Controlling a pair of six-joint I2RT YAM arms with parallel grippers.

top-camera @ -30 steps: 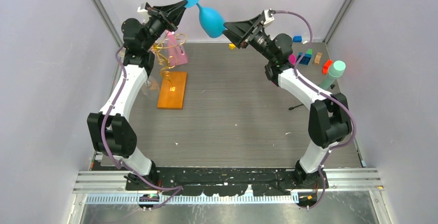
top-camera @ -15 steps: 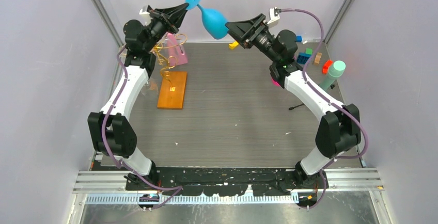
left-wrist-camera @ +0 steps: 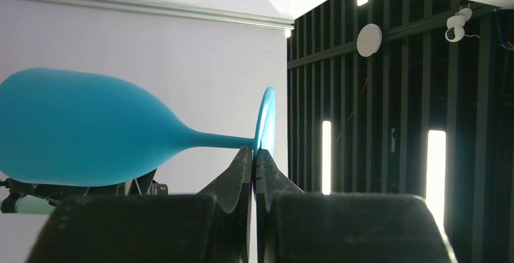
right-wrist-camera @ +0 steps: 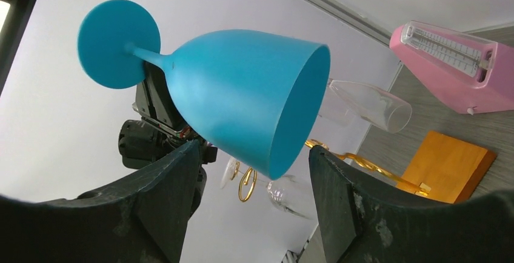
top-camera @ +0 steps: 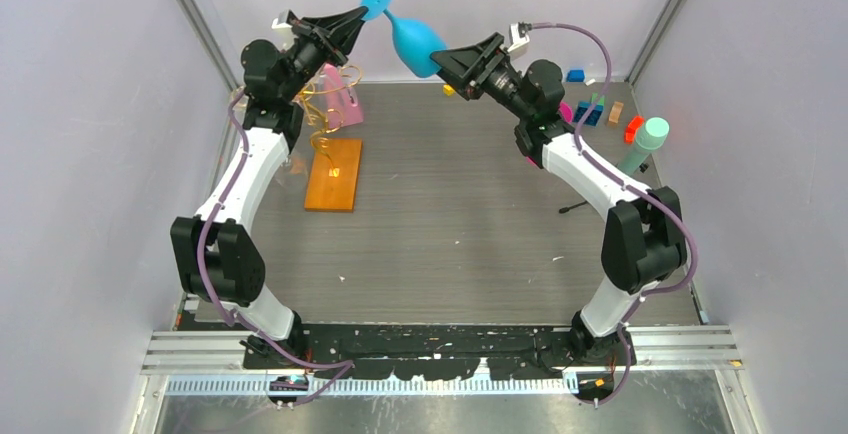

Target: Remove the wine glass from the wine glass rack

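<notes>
A blue wine glass (top-camera: 412,39) is held high in the air, lying on its side. My left gripper (top-camera: 358,9) is shut on the edge of its round foot (left-wrist-camera: 265,120); the bowl (left-wrist-camera: 91,136) points left in the left wrist view, above the left gripper (left-wrist-camera: 255,154). My right gripper (top-camera: 440,57) is open at the bowl's mouth. In the right wrist view the bowl (right-wrist-camera: 242,93) has its rim just above the gap of the right gripper (right-wrist-camera: 253,154), untouched. The wine glass rack (top-camera: 325,104) of gold wire stands on its orange base (top-camera: 335,174), below the left arm.
Clear glasses (right-wrist-camera: 370,102) hang on the rack's gold arms (right-wrist-camera: 357,163). A pink metronome (top-camera: 345,99) stands behind the rack. Coloured blocks (top-camera: 590,112), a green bottle (top-camera: 650,142) and a small black tripod (top-camera: 575,207) are at the back right.
The right arm swung a little outward and came back, its open gripper staying at the bowl. The glass tipped slightly in the left gripper's hold.
</notes>
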